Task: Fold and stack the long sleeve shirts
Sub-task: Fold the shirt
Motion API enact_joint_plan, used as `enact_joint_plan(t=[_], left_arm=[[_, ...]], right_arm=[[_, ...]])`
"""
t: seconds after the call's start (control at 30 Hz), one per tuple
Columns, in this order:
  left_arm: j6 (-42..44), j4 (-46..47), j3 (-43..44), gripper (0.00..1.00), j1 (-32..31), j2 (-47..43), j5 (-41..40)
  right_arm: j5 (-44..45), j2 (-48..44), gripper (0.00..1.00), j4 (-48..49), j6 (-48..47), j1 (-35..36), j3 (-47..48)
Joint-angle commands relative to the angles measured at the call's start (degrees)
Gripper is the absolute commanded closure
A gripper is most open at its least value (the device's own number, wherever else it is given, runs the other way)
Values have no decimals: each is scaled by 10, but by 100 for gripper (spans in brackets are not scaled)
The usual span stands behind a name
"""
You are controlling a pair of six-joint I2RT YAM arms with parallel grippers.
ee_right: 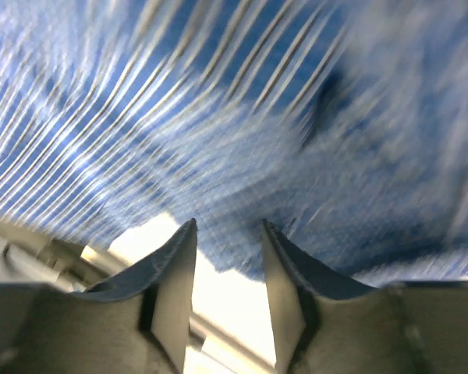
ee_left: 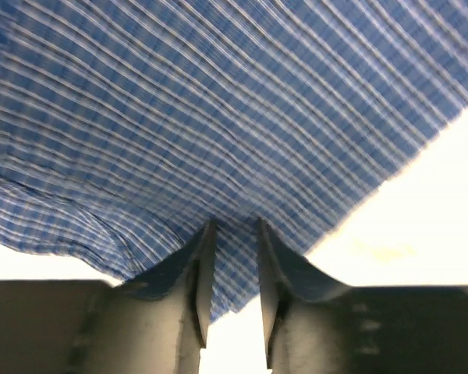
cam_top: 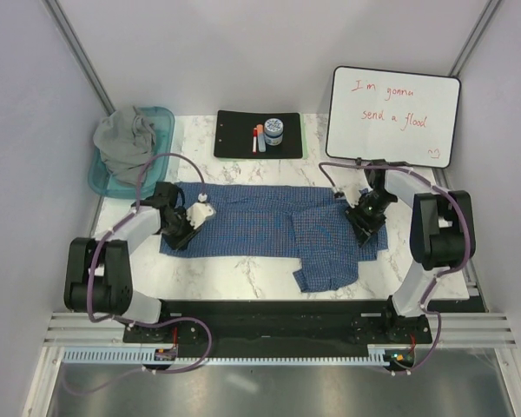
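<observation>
Blue-check shirt [cam_top: 260, 228] lies spread as a wide band across the marble table [cam_top: 243, 278], with one flap hanging toward the near edge on the right. Grey shirt [cam_top: 126, 139] sits bunched in the teal tub [cam_top: 161, 117] at far left, not yet folded. Risk: if the two ends get lifted unevenly, the band skews and the fold goes crooked. Left gripper [cam_top: 184, 228] is down on the shirt's left end, right gripper [cam_top: 363, 221] on its right part. Both arms reach inward with wrists pitched down.

Left wrist: left gripper [ee_left: 234, 234] has its jaws nearly together with check cloth running down between them, but they are opening, not clamped on the hem. The bite is thin and right at the edge, so it could slip out under pull.

Right wrist: heavy blur. Right gripper [ee_right: 228, 230] has its jaws a bit wider apart, cloth edge only at the tips, bare table showing between. Can't tell if it grips. If only one gripper takes hold, only one end moves and the shirt bunches.
</observation>
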Motion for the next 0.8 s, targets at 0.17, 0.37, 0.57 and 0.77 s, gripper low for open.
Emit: enact_joint_plan(t=[0.17,0.37,0.57,0.77], left_arm=[[-7,-174,122,46,-5,-122,195],[-77,-115,178,32,-87,-93,270],[-85,-64,152,30,-211,-78,233],[-95,-31,169,31,-251,-17,206]], right_arm=[[-59,-95,50,-117,-29,-10,138],[-65,-16,52,-94,-12,-8,203],[-70,48,53,-68,-13,-4,243],[-52,99,61,-35,-12,1,267]])
